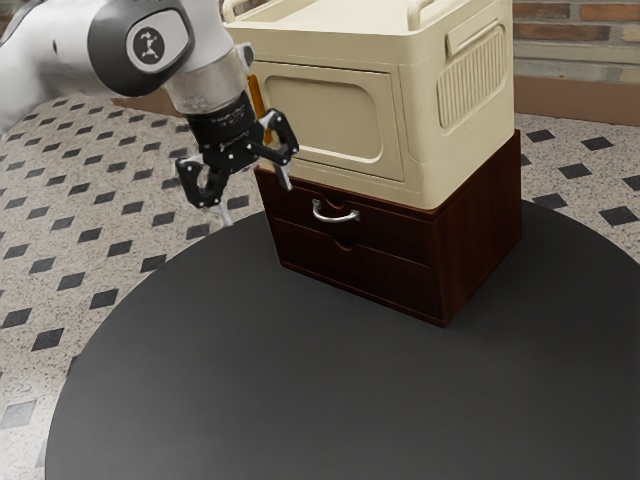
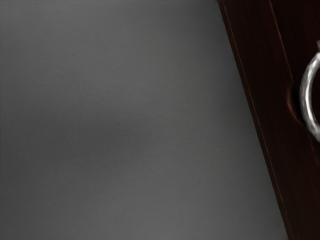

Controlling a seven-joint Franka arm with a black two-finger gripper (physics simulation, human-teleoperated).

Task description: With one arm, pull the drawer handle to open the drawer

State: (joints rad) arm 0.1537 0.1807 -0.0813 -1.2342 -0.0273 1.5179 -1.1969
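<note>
So my white Franka arm (image 1: 40, 72) comes in from the exterior view's upper left, then bends downward at the dark grey joint housing with the round badge (image 1: 148, 44). Below that there's a silver-grey metal collar (image 1: 203, 88), then a stubby black cylindrical wrist (image 1: 221, 122), leaning a bit so its lower end sits toward the exterior view's right. Hanging off it is my black two-finger gripper (image 1: 254, 199), wide open, chunky linkages spread out either side. The pale fingertips (image 1: 285, 178) point down, well apart, with a clear gap between them.
</note>
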